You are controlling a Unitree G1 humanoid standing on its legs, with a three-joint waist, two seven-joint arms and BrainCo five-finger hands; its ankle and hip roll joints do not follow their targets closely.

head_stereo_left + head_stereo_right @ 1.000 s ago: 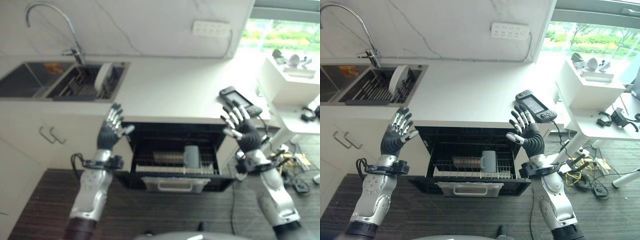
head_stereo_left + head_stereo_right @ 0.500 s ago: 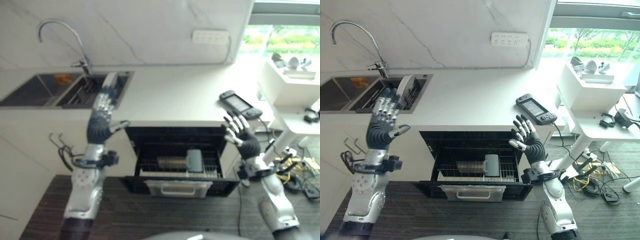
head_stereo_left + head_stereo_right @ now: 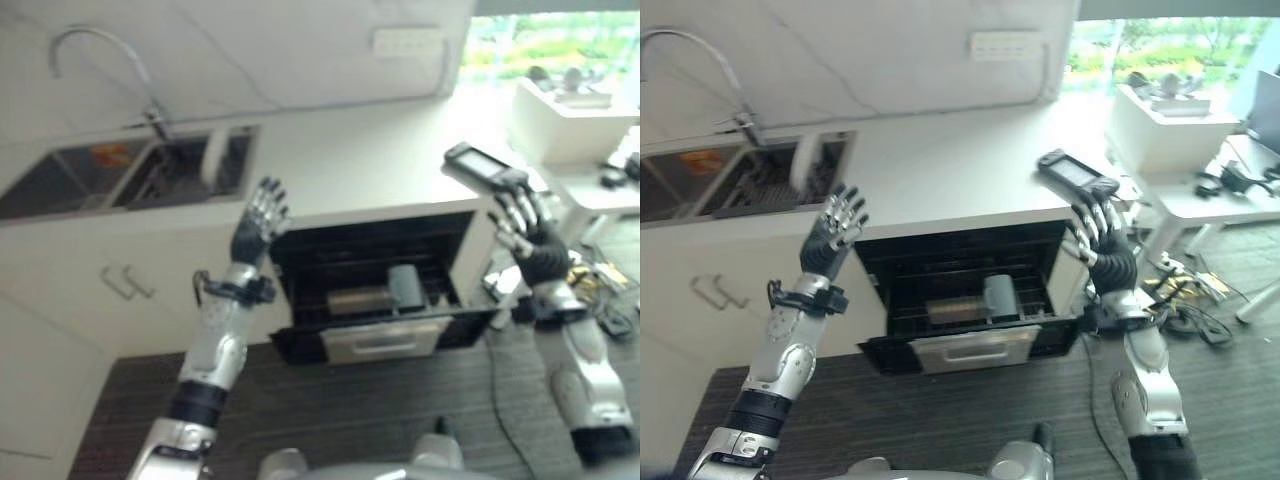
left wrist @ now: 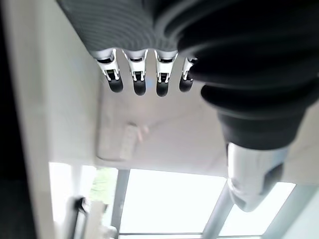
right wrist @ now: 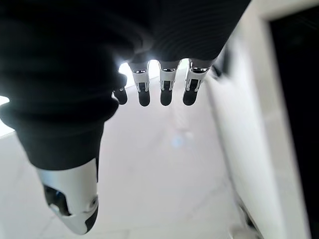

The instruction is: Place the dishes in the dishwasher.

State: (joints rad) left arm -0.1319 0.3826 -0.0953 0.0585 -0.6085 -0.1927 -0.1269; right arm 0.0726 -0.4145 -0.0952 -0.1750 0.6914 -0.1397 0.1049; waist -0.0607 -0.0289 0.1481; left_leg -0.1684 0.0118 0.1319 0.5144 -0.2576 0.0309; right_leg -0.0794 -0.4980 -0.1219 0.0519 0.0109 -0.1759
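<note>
Plate (image 3: 803, 160) in sink beyond empty left robot hand (image 3: 833, 232).

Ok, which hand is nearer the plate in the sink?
Left. The left hand is raised just in front of the sink, below and right of the plate; the right hand is far across the counter by the handheld console.

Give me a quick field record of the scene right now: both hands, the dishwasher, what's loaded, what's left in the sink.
left hand: open, raised in front of the counter edge, holding nothing
right hand: open, raised beside the dishwasher's right side, holding nothing
dishwasher: open under the counter, rack pulled out
loaded in rack: grey cup, a flat stack of dishes beside it
sink: white plate standing on edge in the rack
counter: handheld game console near the right edge
</note>
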